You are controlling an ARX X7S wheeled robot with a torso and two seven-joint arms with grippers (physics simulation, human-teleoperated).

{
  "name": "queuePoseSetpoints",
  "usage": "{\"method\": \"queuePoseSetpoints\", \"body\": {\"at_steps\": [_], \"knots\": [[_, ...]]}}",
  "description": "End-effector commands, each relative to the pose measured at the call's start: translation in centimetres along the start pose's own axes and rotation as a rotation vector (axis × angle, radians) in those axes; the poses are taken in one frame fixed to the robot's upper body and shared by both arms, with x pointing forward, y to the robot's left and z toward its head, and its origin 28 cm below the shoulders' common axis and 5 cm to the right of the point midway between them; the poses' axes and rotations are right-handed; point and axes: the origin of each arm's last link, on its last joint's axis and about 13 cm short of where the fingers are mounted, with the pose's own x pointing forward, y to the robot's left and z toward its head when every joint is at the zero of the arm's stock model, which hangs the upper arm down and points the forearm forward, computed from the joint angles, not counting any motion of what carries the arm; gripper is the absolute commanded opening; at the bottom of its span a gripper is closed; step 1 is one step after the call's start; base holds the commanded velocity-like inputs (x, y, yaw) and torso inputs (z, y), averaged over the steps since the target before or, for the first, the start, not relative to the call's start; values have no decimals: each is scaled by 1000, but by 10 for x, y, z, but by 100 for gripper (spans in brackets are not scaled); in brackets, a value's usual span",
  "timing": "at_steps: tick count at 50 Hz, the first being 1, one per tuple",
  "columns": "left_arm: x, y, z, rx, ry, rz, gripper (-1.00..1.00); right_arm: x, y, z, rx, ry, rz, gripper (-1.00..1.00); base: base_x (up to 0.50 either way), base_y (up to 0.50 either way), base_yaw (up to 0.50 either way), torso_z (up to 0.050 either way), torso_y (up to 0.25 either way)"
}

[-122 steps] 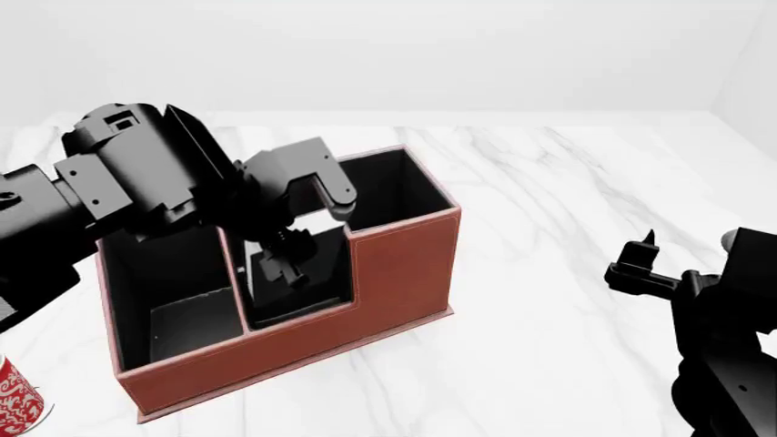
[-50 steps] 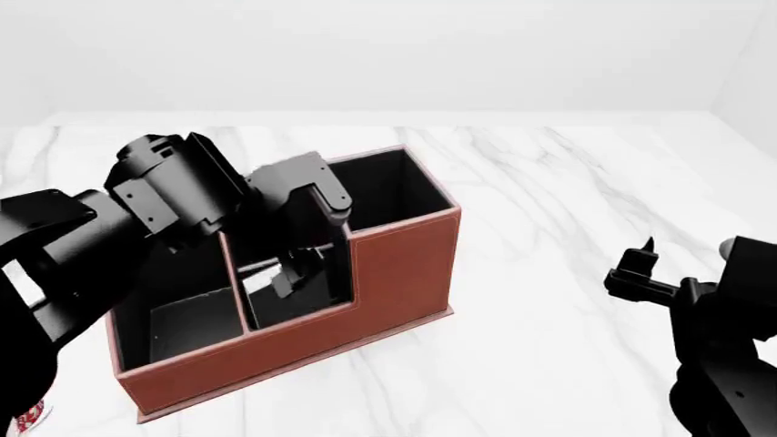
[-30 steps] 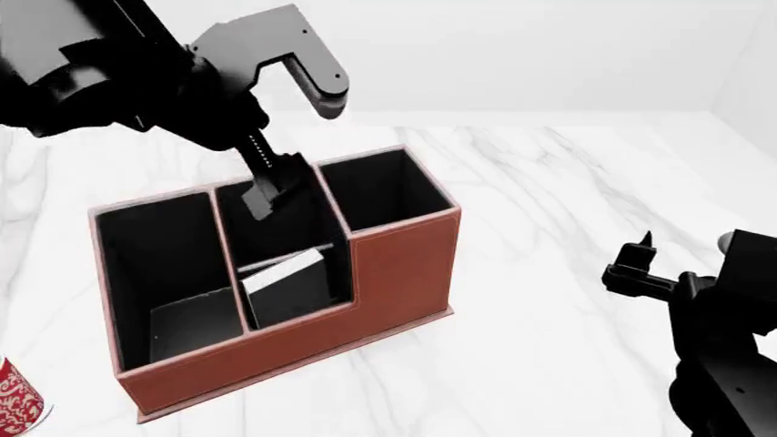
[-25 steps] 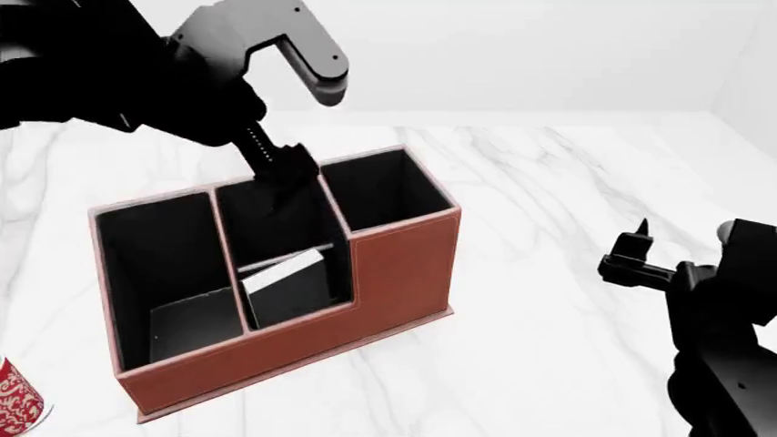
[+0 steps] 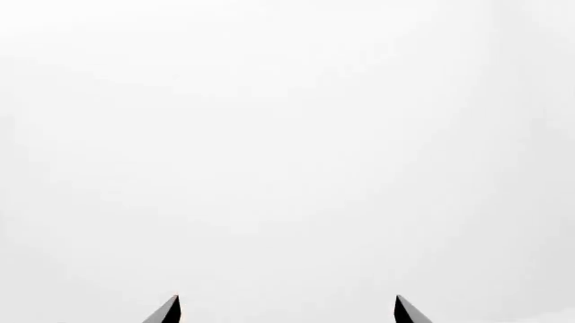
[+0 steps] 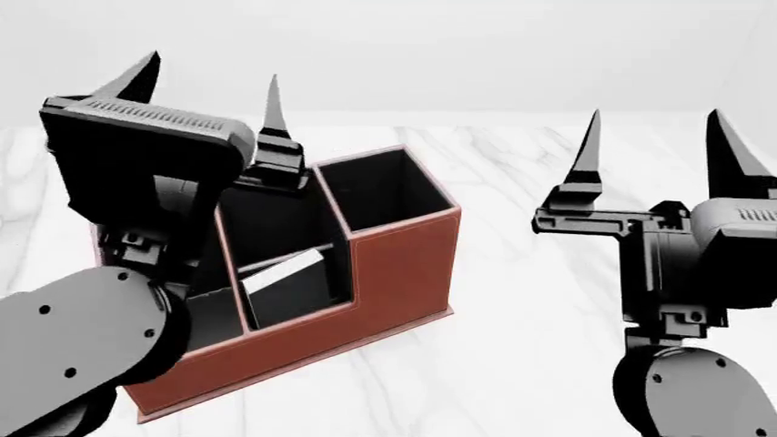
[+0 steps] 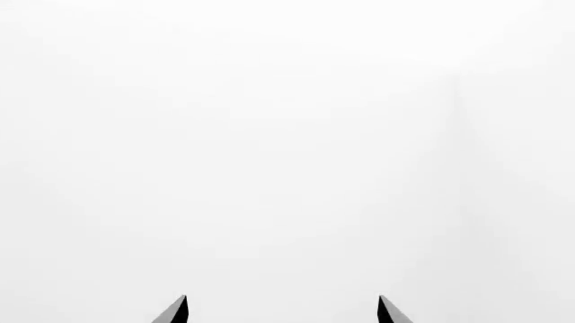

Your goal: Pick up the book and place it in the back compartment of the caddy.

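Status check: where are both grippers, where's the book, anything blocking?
Left gripper and right gripper open, empty, raised fingers-up. Book leaning inside the caddy, middle cell. Nothing in the way.

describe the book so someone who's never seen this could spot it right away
Find the big red-brown caddy on the white marble table. Look into its middle cell, the one with the cut-down front wall. The book leans tilted inside, and its white page edges are the only pale thing against the black lining.

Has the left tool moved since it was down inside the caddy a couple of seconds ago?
Yes. The left tool has risen out of the caddy and points up, open and empty; the book lies inside.
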Motion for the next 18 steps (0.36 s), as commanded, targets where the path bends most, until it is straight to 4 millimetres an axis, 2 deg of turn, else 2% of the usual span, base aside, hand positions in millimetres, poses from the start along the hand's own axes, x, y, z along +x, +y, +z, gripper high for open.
{"method": "queuePoseSetpoints", "body": {"at_steps": [1,18], "knots": [[-28,-6,-15,-90,-149,144,100,-12,9,9,-4,-120,34,100,0,0,0,0,0],[-22,-8,-8,-97,-171,132,100,-8,13,22,-24,-172,55,100,0,0,0,0,0]]}}
